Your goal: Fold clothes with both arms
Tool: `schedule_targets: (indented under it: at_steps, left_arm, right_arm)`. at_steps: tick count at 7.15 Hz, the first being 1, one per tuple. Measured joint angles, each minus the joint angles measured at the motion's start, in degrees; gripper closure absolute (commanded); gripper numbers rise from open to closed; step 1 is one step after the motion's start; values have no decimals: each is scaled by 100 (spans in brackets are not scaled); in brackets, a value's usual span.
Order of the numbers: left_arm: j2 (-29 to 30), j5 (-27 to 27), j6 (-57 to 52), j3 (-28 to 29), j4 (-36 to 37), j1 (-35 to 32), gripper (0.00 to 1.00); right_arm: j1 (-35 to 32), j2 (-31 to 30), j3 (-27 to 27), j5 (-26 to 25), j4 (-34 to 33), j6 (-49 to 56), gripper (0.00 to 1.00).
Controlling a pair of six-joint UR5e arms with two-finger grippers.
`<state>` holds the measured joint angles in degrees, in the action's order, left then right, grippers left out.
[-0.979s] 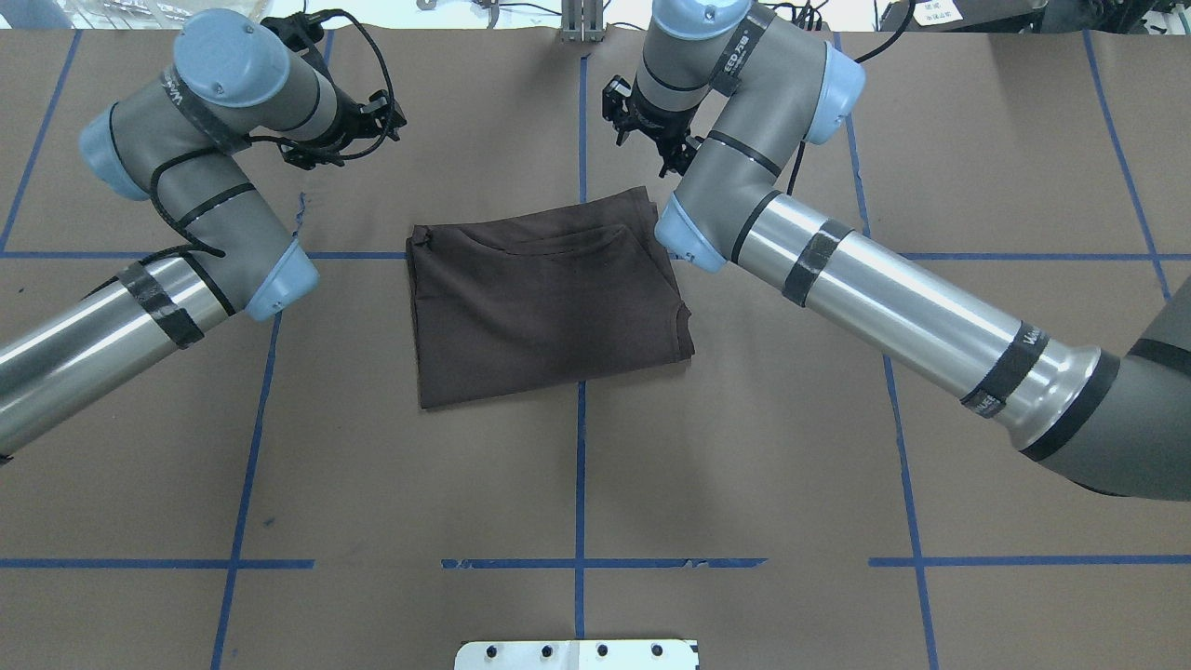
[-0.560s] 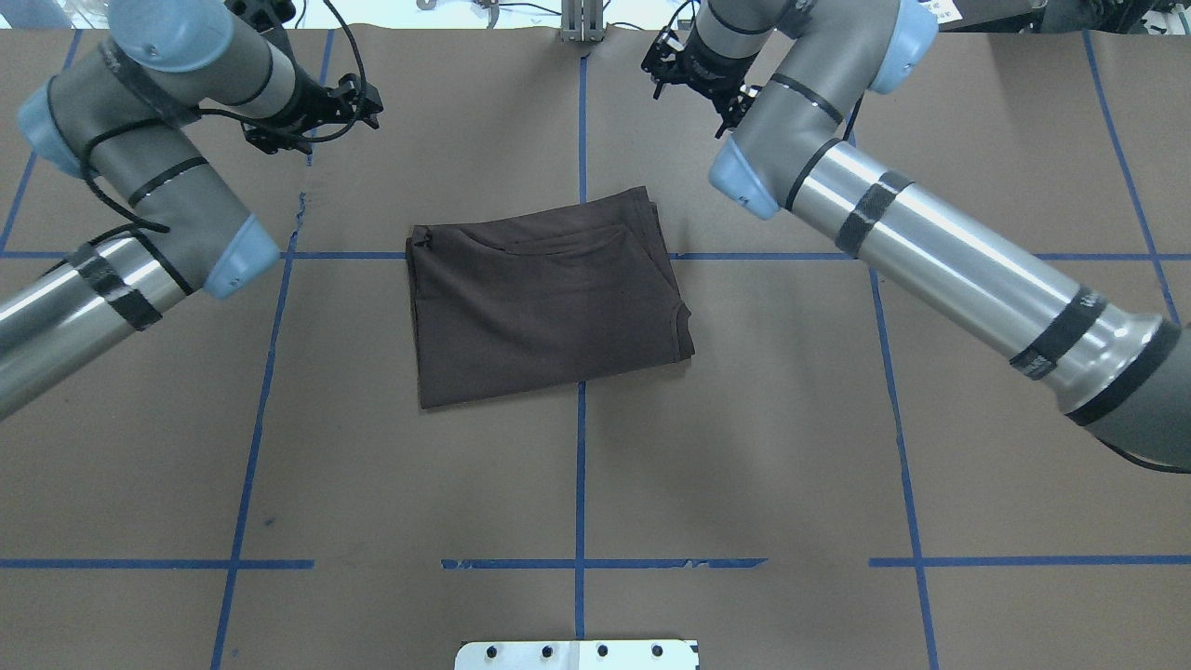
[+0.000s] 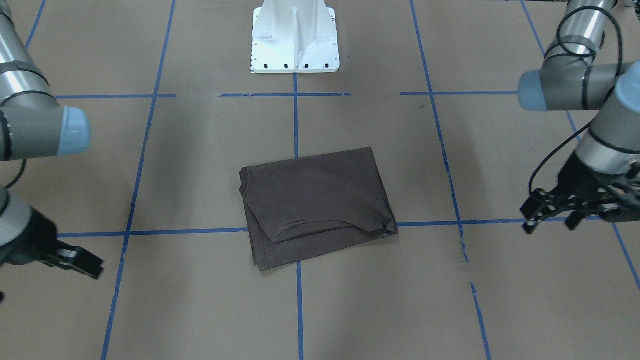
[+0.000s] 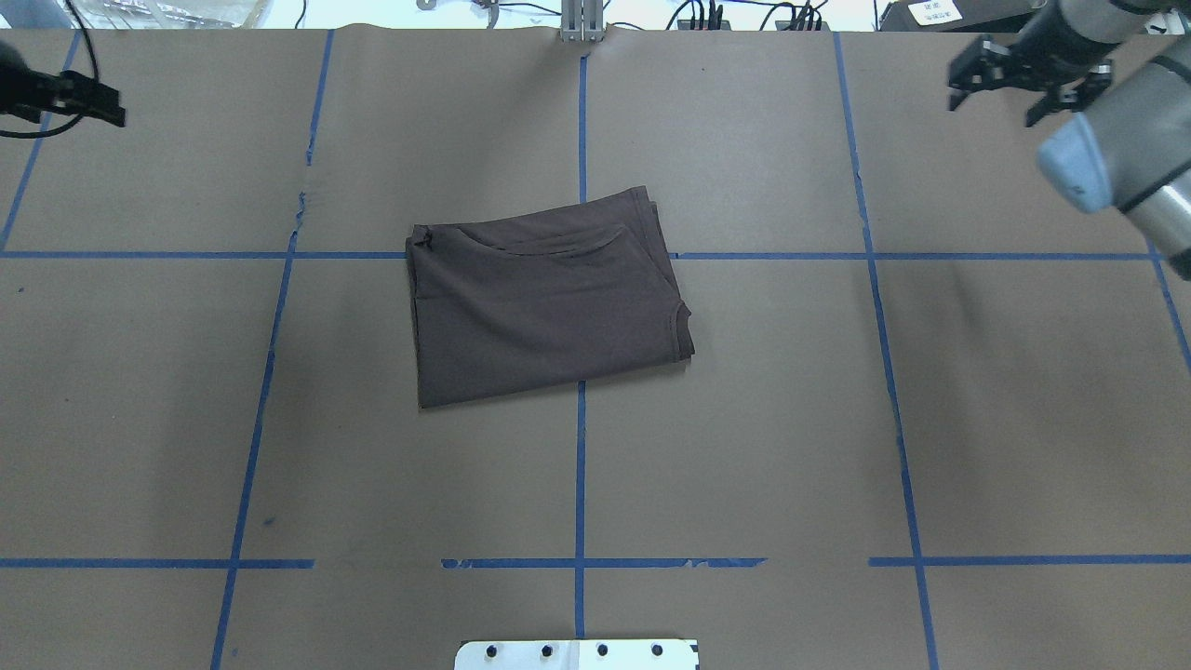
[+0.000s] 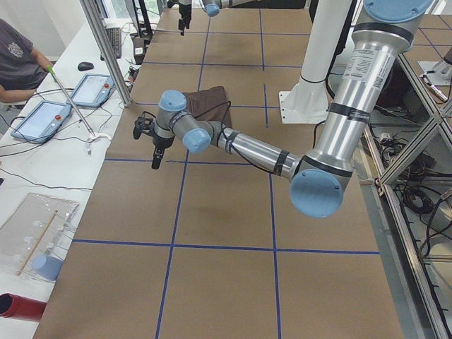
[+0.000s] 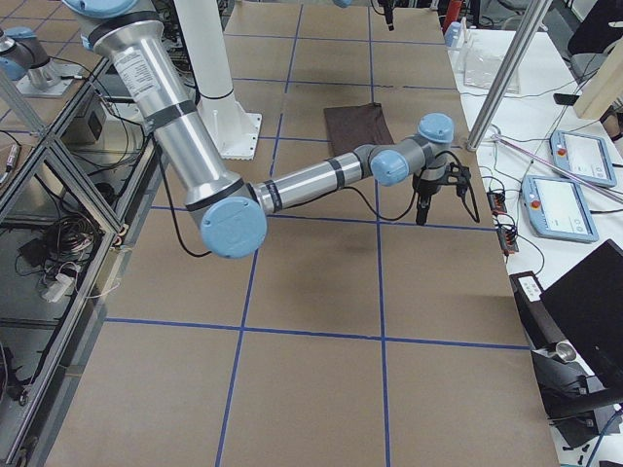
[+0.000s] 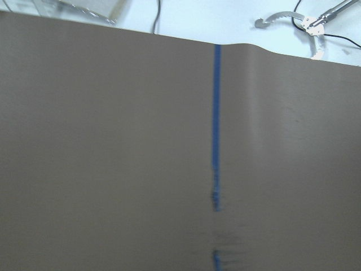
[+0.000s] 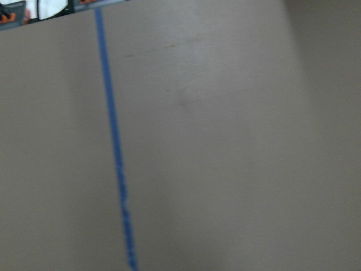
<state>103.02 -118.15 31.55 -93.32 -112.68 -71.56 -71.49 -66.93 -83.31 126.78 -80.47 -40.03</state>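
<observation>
Right, the left gripper (image 3: 549, 223) hangs with its two black fingers spread wide and nothing between them, out over bare brown paper at the far left of the table (image 4: 744, 447). Across on the far right, the right gripper (image 4: 1014, 88) is parted too, and just as empty. Both are well apart from the T-shirt (image 4: 544, 307), which lies flat in the middle of the table. It is folded into a tidy, slightly skewed rectangle, the collar's curve showing along its far edge, and it sits across a crossing of the blue tape lines (image 4: 580, 484). Both wrist views give blurred paper, a single blue line and a little of what lies beyond the table's edge. The white pedestal base (image 3: 294, 35) sits centred at the near edge.
</observation>
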Motion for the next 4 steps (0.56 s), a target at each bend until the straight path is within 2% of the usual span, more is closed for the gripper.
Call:
schedule_targets:
  at_steps: [2, 4]
  left_arm:
    - [-897, -387, -2600, -98, 112, -1049, 0]
    - [-1500, -960, -4215, -133, 275, -1671, 0]
  right_arm:
    - [-1208, -1319, -233, 396, -143, 2620, 0]
    - [-1947, -2193, -497, 599, -465, 4550, 0]
